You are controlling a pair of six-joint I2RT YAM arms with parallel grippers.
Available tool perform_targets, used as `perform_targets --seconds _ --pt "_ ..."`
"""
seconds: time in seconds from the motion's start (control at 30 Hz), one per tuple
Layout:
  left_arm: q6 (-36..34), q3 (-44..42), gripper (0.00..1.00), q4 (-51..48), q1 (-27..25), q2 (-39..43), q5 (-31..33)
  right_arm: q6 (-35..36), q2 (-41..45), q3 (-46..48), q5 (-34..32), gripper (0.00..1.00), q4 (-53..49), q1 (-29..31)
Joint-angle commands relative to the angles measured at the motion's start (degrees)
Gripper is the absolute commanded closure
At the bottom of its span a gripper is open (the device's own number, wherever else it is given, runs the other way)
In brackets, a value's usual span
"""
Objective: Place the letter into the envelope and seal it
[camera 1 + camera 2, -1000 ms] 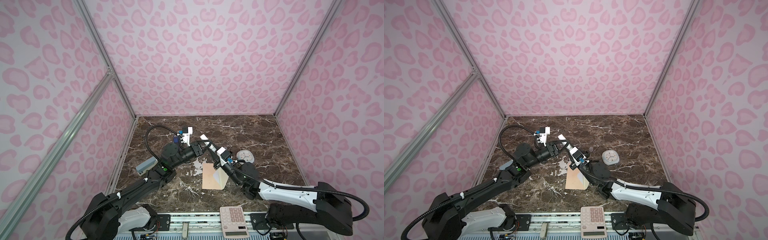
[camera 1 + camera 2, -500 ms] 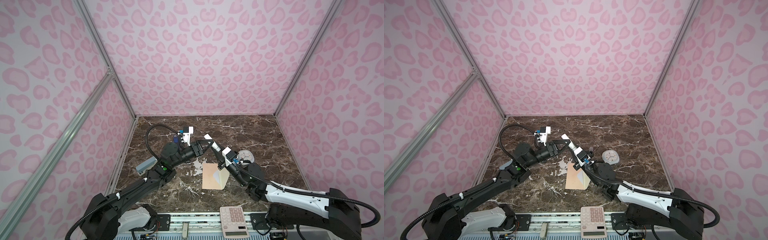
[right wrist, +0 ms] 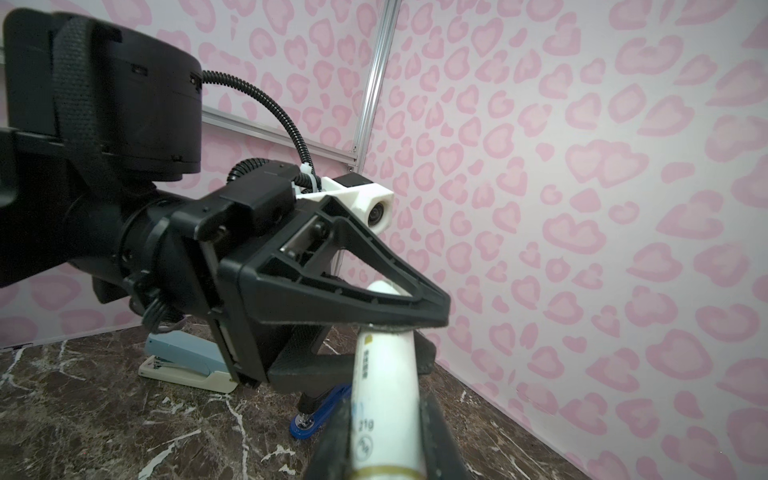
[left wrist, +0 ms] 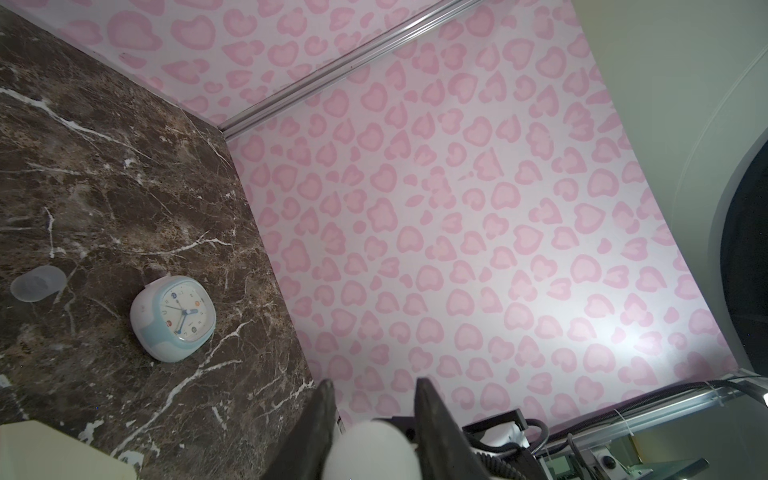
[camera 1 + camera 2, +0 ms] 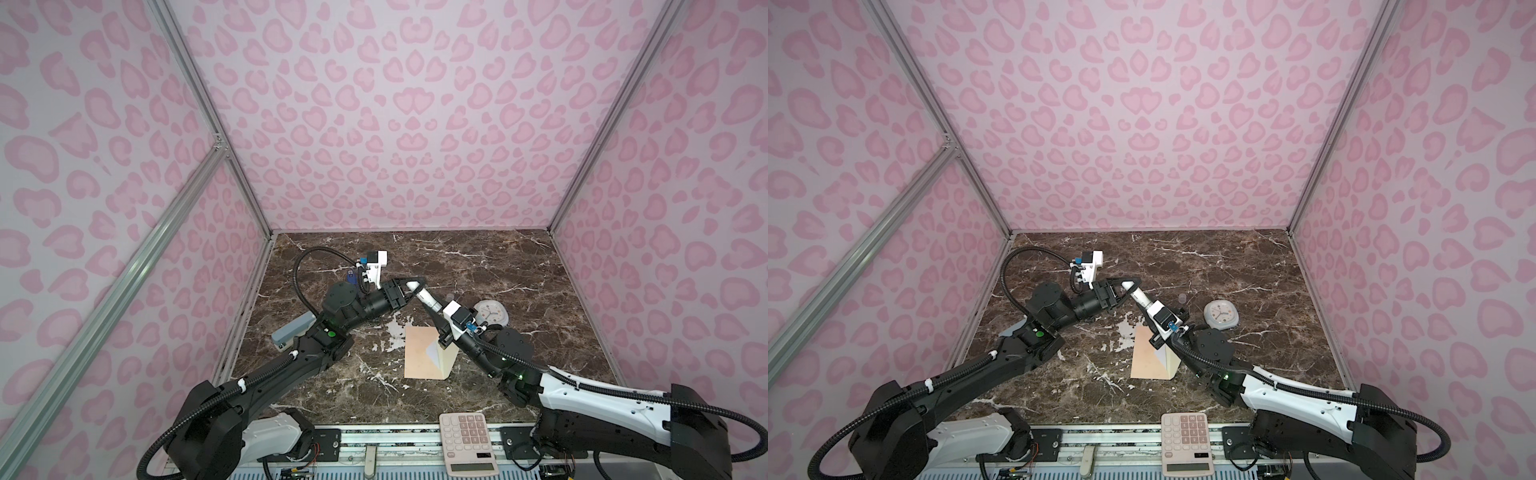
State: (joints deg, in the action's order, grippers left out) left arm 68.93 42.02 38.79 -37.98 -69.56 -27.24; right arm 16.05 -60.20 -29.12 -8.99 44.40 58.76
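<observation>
**A:** Top views first. Where's the envelope?

**B:** In both top views the envelope (image 5: 422, 353) lies flat on the marble table (image 5: 519, 270), below the raised arms. Its cream flap (image 5: 449, 358) is open on the right arm's side. The letter (image 5: 432, 353) is, I judge, the white wedge showing at the mouth. I can't make out a green border.

**A:** And the grippers?

**B:** Up off the table, the left gripper (image 5: 417, 284) and right gripper (image 5: 437, 311) meet on one glue stick (image 5: 424, 297).

**A:** Left wrist view?

**B:** Two dark fingers (image 4: 322, 428) flank a rounded white end. An alarm clock (image 4: 172, 318) and a translucent cap (image 4: 37, 282) sit on the marble.

**A:** Right wrist view?

**B:** It's the clearest. The left jaws are clamped on the stick's far end, and the right jaws are closed around its labelled barrel (image 3: 386, 374).

**A:** How will the envelope handle?

**B:** It's thin, light paper, so probably floppy and quick to skate on polished stone. I'd pin the body near a corner and take the flap by its pointed tip. Pressing along the fold should avoid creasing.
</observation>
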Motion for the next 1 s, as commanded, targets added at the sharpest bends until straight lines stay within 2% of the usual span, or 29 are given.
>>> perform_targets --seconds 0.0,0.1,0.23,0.37,0.8,0.97 --pt "0.2 0.1 0.76 3.4 0.0 0.0 -0.9 -0.3 -0.4 0.2 0.1 0.88 0.9 0.0" --pt "0.2 -0.1 0.84 3.4 0.0 0.0 -0.9 -0.4 -0.9 0.2 0.2 0.82 1.2 0.0" --pt "1.0 -0.5 0.87 4.4 0.0 -0.6 -1.1 -0.5 -2.0 0.4 0.2 0.62 2.5 0.0" --pt "1.9 -0.7 0.88 6.1 -0.1 -1.4 -1.7 -0.5 -3.1 0.2 0.1 0.57 4.5 -0.6" --pt "2.6 -0.9 0.88 7.5 -0.9 -2.7 -2.7 -0.6 -6.0 -1.8 0.8 0.65 6.5 -2.5" --pt "3.4 -1.2 0.88 8.5 -1.1 -3.1 -3.0 -1.0 -6.1 -1.9 0.4 0.8 6.6 -2.9"
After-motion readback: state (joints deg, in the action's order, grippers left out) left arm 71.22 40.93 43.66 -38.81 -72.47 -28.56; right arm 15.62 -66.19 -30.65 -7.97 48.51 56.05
